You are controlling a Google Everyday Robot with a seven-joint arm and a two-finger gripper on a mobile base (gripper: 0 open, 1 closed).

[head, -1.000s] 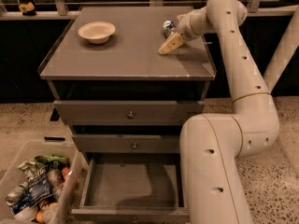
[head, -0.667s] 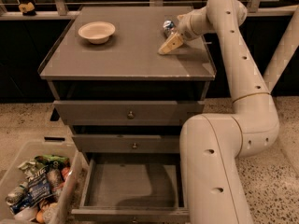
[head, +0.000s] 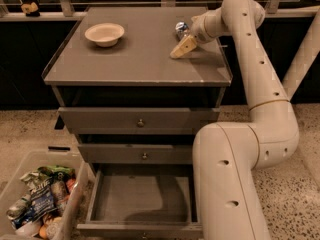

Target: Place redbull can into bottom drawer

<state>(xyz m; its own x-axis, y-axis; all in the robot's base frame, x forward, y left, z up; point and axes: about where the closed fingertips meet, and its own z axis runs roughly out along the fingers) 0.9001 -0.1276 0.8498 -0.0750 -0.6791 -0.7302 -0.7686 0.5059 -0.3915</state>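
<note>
The redbull can (head: 180,29), slim with a shiny silver top, stands upright on the grey cabinet top (head: 135,59) near its back right. My gripper (head: 182,45) is right at the can, reaching in from the right with its tan tip pointing down-left just in front of it. It is open and does not hold the can. The bottom drawer (head: 140,200) is pulled open at the foot of the cabinet, and its flat grey floor is bare. My arm's lower links stand just right of the drawer.
A cream bowl (head: 104,34) sits on the cabinet top at the back left. Two closed drawer fronts (head: 140,120) with round knobs lie above the open drawer. A clear bin (head: 37,204) of snack packets stands on the floor to the left.
</note>
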